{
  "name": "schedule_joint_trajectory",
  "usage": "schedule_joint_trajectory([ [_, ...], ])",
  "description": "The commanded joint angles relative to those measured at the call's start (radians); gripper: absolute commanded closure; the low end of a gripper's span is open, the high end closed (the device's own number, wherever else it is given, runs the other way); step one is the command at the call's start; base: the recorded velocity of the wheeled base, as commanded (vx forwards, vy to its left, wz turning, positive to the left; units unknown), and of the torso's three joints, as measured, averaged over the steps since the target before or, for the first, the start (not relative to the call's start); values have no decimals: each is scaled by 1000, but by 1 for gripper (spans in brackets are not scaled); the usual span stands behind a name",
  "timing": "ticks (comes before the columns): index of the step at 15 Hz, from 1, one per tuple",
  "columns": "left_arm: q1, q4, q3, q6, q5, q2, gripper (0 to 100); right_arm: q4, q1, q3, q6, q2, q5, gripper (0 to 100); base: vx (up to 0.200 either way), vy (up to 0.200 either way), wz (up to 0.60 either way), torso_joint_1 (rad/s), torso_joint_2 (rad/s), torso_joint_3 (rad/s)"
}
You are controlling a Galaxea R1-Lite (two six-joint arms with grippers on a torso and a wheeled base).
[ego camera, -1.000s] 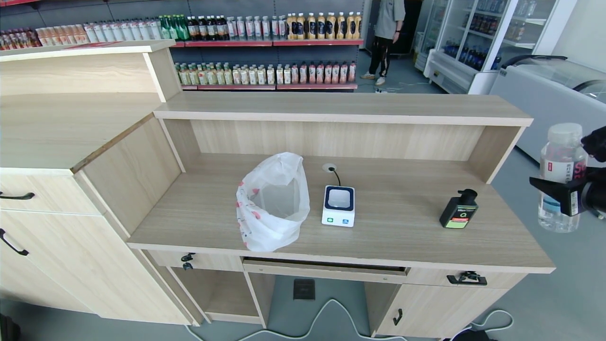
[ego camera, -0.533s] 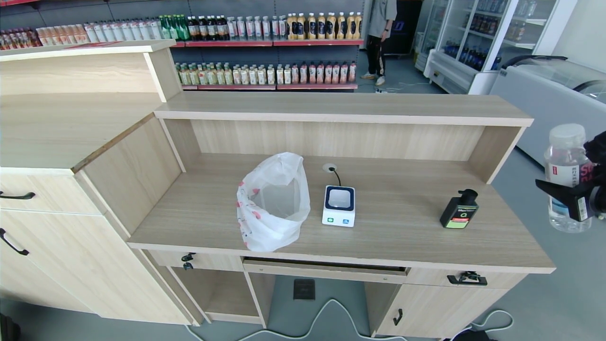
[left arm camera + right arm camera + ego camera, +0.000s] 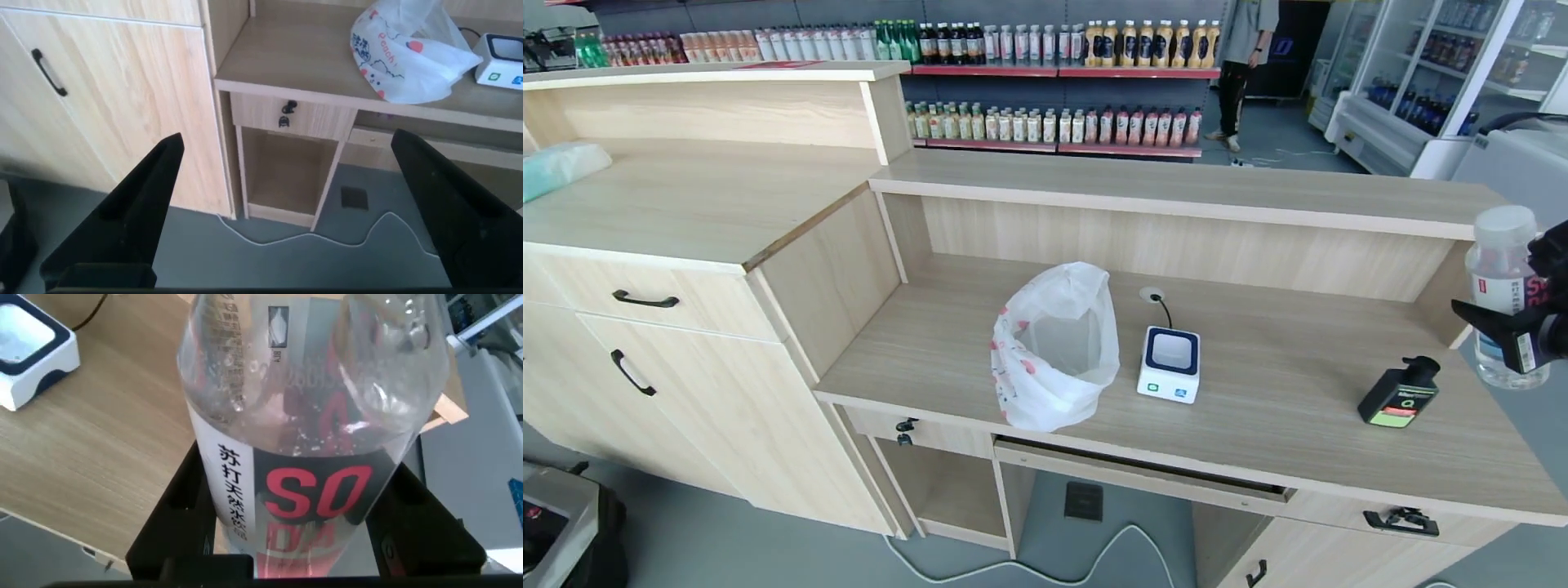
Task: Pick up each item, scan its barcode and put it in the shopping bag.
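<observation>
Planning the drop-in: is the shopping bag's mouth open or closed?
Open: the shopping bag stands on the counter, its mouth gaping wide so the inside shows.

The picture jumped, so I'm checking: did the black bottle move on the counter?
No. The black bottle sits as before, right of the scanner near the counter's end; the whole view shifted, so the camera moved.

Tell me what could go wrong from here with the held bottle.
The clear bottle in the right gripper hangs at the right end of the counter; a slip might send it to the floor. A low sweep toward the scanner could knock the black pump bottle standing between them.
</observation>
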Motion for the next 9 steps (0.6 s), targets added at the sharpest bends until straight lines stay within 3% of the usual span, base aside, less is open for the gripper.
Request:
schedule_joint_trajectory([
  [1, 1, 0, 0, 0, 0, 1, 0, -14, 4, -1, -5, 26, -1, 100, 0, 0, 600, 7, 2, 17],
  [2, 1, 0, 0, 0, 0, 1, 0, -12, 8, -2, -22, 38, 2, 100, 0, 0, 600, -2, 2, 7],
  [5, 1, 0, 0, 0, 0, 1, 0, -15, 8, -11, -69, 96, 2, 100, 0, 0, 0, 0, 0, 0],
  [9, 1, 0, 0, 0, -2, 1, 0, -18, 70, -123, -109, 224, 5, 100, 0, 0, 0, 0, 0, 0],
])
